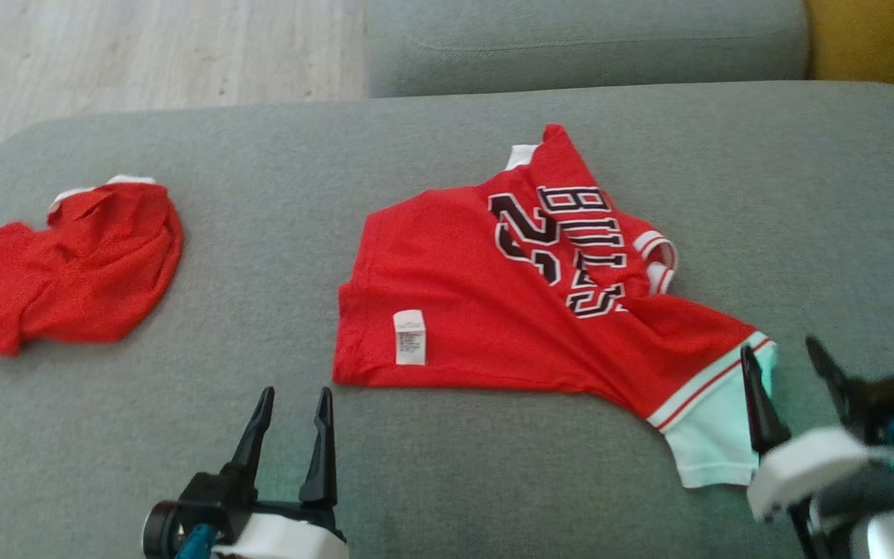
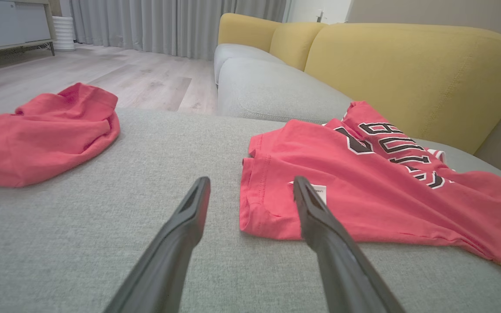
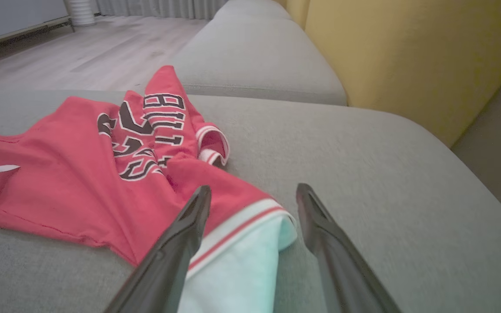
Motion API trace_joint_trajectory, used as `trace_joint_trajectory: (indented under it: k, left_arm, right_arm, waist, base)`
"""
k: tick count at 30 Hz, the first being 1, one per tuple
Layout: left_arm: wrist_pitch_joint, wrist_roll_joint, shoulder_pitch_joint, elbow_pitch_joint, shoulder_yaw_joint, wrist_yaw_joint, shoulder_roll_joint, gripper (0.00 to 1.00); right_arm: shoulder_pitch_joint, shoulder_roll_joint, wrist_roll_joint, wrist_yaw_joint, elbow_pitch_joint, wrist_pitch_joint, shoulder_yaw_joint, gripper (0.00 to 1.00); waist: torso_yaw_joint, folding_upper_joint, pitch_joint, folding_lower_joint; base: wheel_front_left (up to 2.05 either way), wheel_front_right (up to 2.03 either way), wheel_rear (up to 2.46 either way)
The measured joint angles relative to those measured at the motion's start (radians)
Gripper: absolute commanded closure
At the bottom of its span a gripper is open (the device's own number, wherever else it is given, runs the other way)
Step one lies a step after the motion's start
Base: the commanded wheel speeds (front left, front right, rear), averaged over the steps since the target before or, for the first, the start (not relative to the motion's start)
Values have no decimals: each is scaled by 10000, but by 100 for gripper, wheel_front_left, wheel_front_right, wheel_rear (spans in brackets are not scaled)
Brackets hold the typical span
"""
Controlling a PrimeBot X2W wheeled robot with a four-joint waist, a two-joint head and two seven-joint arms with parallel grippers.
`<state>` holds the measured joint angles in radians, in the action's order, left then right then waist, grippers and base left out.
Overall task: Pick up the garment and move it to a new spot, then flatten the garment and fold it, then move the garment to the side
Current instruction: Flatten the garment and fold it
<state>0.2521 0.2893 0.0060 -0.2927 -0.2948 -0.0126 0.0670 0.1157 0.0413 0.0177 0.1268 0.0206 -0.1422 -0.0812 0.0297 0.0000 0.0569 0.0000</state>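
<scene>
Nearest: left gripper [image 1: 295,396], bottom of frame left of centre, jaws spread, empty, tips just short of the near-left corner of the red jersey [image 1: 478,310]. right gripper [image 1: 779,349] at lower right, jaws also spread. In its wrist view the fingers straddle the white-trimmed end [image 1: 715,435] with nothing pinched, and the cloth lies loose on the grey cushion [image 1: 493,497].

My read on placement: one gripper at each end of the shirt, staged to take the two ends and pull it flat. Not flat yet. A fold bunches through the lettering [image 1: 571,248] and a trimmed armhole curls up at the right.

Jersey sits mid-cushion, centre to right of frame. Long axis runs roughly left-right, dropping toward the lower right. The lettering runs down the frame, so I take the body axis as left-right. The hem likely faces frame left, where the white label [image 1: 409,336] sits, with the shoulders to the right.

Further out: second red garment [image 1: 67,264] bunched at mid-left, well apart. Beyond that, wood floor [image 1: 144,46] upper left, yellow backrest [image 1: 874,39] upper right.
</scene>
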Motion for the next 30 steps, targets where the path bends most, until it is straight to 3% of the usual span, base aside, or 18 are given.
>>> trace_joint_trajectory:
  k: [7,15,26,27,29,30]
  left_arm:
    - [0,0,-35,-15,-102,48,-52,0]
    - [0,0,-307,-100,-272,54,-105,0]
    - [0,2,-492,-105,-324,54,-127,0]
    - [0,2,-492,-105,-328,54,-130,0]
    - [0,2,-493,-104,-334,54,-136,0]
    - [0,2,-495,-102,-336,52,-138,0]
  right_arm:
    - [-1894,199,265,0,-936,-823,63,0]
    - [-4074,1312,-215,0,-3613,-1854,107,0]
    - [-5636,1964,-1099,0,-6061,-2788,683,0]
    - [-5738,1988,-1156,0,-6165,-2813,750,38]
    - [-5916,2048,-1266,0,-6303,-2853,926,87]
    - [-6002,2080,-1338,0,-6360,-2847,1024,100]
  waist:
    - [547,0,245,0]
    - [1620,0,754,1]
    - [2413,0,1432,2]
    - [2429,0,1463,2]
    - [2440,0,1507,2]
    - [2435,0,1522,2]
  base:
    - [0,0,0]
    - [0,0,0]
    - [0,0,0]
    - [0,0,0]
    - [0,0,0]
    - [0,0,0]
